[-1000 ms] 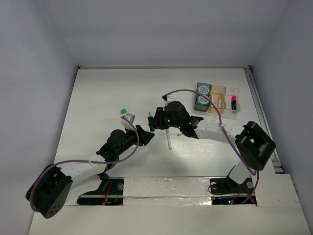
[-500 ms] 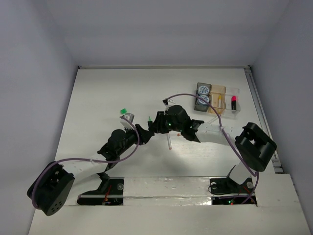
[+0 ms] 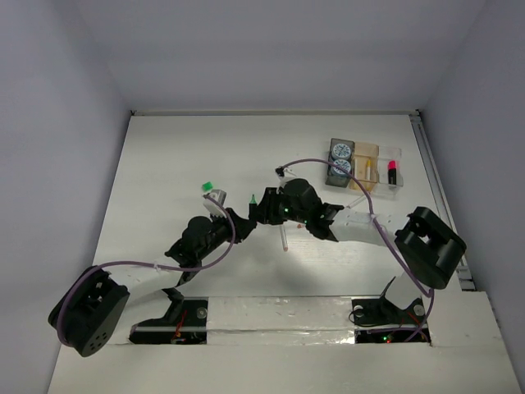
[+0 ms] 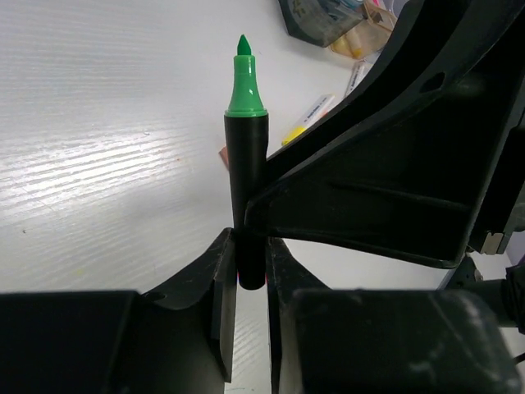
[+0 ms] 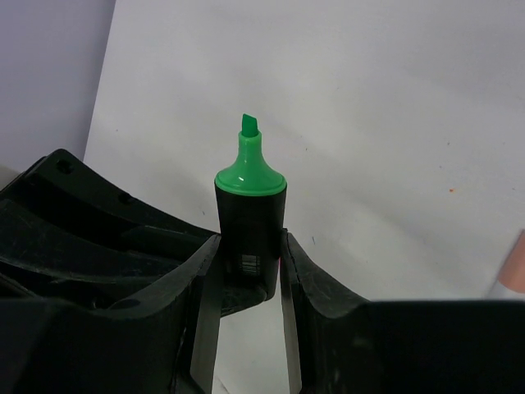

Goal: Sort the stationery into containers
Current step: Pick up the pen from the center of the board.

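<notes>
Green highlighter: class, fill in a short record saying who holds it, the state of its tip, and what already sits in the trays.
highlighter: black body, green tip, held between the two arms
left gripper: shut on its lower end
right gripper: shut on its body
tip: bare, no cap on it
cap: small green piece, probably the cap, loose on the table
trays: two rolls in the dark one, a pink highlighter in a clear one
</notes>
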You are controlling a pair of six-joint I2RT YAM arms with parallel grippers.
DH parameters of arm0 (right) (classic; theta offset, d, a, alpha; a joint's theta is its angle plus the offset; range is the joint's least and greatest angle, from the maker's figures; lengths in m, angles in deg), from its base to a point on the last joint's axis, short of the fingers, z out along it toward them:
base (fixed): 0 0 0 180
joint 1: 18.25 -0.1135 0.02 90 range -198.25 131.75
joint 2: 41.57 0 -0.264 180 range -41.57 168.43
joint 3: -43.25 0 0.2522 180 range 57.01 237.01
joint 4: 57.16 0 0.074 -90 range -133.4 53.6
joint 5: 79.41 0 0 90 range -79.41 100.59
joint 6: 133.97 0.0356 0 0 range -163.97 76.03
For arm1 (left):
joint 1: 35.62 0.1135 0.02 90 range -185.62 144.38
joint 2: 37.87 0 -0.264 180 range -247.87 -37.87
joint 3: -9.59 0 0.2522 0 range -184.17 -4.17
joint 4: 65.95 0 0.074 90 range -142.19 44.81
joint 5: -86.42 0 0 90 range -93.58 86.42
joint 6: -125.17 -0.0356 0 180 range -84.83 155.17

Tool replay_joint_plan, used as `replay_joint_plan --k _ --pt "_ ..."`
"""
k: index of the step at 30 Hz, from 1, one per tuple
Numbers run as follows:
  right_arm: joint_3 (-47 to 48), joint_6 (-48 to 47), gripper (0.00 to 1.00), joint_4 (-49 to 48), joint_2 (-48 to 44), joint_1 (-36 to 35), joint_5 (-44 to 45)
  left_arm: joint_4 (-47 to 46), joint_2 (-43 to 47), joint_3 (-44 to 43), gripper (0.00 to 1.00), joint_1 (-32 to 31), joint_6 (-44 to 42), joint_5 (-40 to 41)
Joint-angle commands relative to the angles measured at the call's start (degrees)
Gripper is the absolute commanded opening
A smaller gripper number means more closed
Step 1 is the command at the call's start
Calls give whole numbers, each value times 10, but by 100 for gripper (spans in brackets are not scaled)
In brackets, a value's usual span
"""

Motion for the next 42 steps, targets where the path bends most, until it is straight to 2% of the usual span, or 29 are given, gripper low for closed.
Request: replay_joint_plan --k 1,2,3,5,7,12,17,20,26,29,30,36,38,40,42 --pt "-12 14 6 -43 -23 -10 -19 -42 3 -21 0 -3 -5 -17" --pt "-14 14 12 -45 -26 -10 -15 -43 3 -20 0 -3 -6 -22" --pt "-17 16 25 -45 -28 -10 -13 -47 6 -20 0 -3 -10 -28" --pt "-16 17 36 -36 -39 -10 -10 -50 14 -13 0 -3 -10 -37" --pt "-12 15 52 -32 -53 -4 -20 -57 22 -8 0 -3 -10 -43" --pt "-7 5 66 -26 -75 9 -28 -64 32 -5 0 -3 -9 -67" --pt "-7 3 69 -37 -77 32 -60 -75 39 2 0 -3 1 -86" --pt "-2 3 67 -40 -70 32 -64 -86 38 5 0 -3 5 -96" --pt "-4 10 45 -57 -56 32 -61 -93 35 5 0 -3 4 -111" --pt "-19 27 41 -92 -48 32 -68 -94 31 5 0 -3 2 -115" --pt "-20 33 24 -95 -44 32 -72 -94 29 5 0 -3 2 -116" --pt "-39 51 0 -143 -26 32 -91 -101 17 2 0 -3 6 -115" --pt "-44 58 0 -157 -20 32 -97 -105 10 -2 3 -3 9 -115" --pt "-50 65 0 -175 -15 25 -98 -116 3 -4 13 -3 14 -116" --pt "-54 66 0 -184 -14 25 -90 -124 -3 -7 15 -3 18 -117"
